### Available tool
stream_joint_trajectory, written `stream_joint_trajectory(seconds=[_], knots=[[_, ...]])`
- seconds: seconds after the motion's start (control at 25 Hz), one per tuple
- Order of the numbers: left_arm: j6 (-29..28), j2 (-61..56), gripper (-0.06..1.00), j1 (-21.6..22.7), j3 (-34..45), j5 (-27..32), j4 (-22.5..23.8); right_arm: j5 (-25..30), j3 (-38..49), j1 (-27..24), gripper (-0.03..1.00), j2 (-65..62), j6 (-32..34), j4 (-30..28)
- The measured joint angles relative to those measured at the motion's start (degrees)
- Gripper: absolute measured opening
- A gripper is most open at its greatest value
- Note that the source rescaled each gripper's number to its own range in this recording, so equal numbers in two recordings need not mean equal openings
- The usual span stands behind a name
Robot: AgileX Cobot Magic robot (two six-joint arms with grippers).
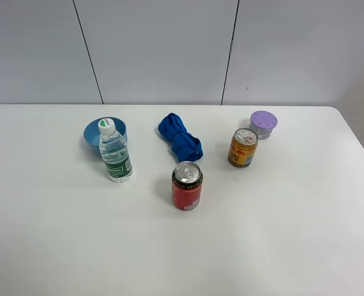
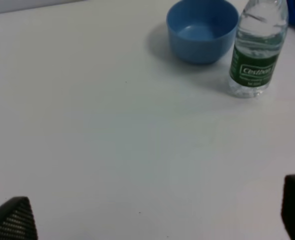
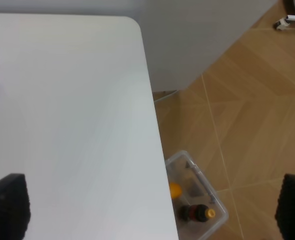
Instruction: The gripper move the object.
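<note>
Blue cloth bundle (image 1: 180, 137) lies mid surface (image 1: 305, 234), between water bottle (image 1: 115, 157) and yellow can (image 1: 242, 148), red can (image 1: 187, 185) near its front end. Left end effector (image 2: 152, 220) and right end effector (image 3: 152, 210) spread wide, empty. Descend top-down, pinch its narrow middle, miss the red can.

Blue bowl (image 1: 91, 134) beside water bottle (image 1: 115, 155); red can (image 1: 187, 185), yellow can (image 1: 242, 148), purple tub (image 1: 263, 124).

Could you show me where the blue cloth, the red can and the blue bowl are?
blue cloth (image 1: 180, 138), exterior high view, on the middle folds of the bundle.
red can (image 1: 187, 191), exterior high view, on its red side.
blue bowl (image 2: 201, 49), left wrist view, on its outer wall.
</note>
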Motion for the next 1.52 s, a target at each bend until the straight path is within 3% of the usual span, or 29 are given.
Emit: stream_joint_trajectory(seconds=[0.36,0.52,0.76,0.96,1.52], knots=[[0.0,0.0,1.0,0.0,0.0,0.0,0.0,0.05,14.49,0.0,1.0,-18.6,4.87,1.04],[0.0,0.0,1.0,0.0,0.0,0.0,0.0,0.06,20.39,0.0,1.0,-26.85,6.36,4.33],[0.0,0.0,1.0,0.0,0.0,0.0,0.0,-2.96,29.85,0.0,1.0,-42.32,3.91,8.38],[0.0,0.0,1.0,0.0,0.0,0.0,0.0,-4.85,36.99,0.0,1.0,-52.08,2.09,8.45],[0.0,0.0,1.0,0.0,0.0,0.0,0.0,-7.1,49.51,0.0,1.0,-57.34,-1.0,15.3]])
